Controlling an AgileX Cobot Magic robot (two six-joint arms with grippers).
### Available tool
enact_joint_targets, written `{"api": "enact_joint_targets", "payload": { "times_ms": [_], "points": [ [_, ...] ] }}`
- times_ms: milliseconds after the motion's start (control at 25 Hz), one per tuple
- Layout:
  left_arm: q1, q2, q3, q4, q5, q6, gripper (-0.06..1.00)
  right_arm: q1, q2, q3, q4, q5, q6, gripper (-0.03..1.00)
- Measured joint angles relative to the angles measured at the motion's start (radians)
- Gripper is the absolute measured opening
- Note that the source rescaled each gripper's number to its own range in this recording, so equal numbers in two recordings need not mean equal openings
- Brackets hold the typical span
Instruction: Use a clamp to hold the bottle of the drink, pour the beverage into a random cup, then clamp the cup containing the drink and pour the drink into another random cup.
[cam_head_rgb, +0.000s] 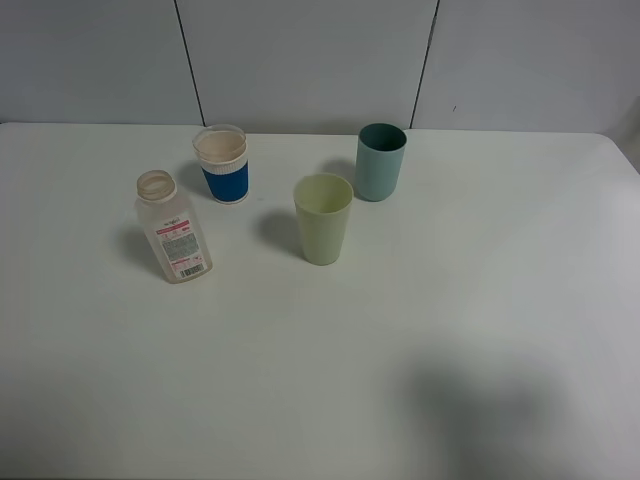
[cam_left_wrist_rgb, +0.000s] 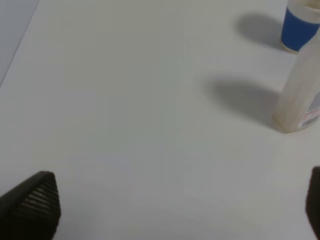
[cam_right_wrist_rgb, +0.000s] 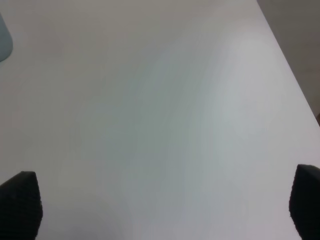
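From the high camera, a small translucent squarish plastic bottle, uncapped, is standing on the white desk, left of a pale yellow-green tumbler showing no liquid; a teal tumbler and a blue-banded white cup are standing behind. Left wrist: the left tool is hanging spread apart, bottle nearby. Right wrist: the right tool is gaping over bare desk.

I see the bottle of the drink standing uncapped and upright just ahead of my wide-open left gripper, off to one side of its jaws. The pale yellow-green cup stands upright well beyond it, toward my right gripper. The teal cup stands upright just past that one.
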Motion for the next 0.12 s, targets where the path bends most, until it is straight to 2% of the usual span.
{"api": "enact_joint_targets", "payload": {
  "times_ms": [120],
  "points": [
    [0.000, 0.000, 0.000, 0.000, 0.000, 0.000, 1.00, 0.000, 0.000, 0.000, 0.000, 0.000, 0.000, 0.98]
  ]
}}
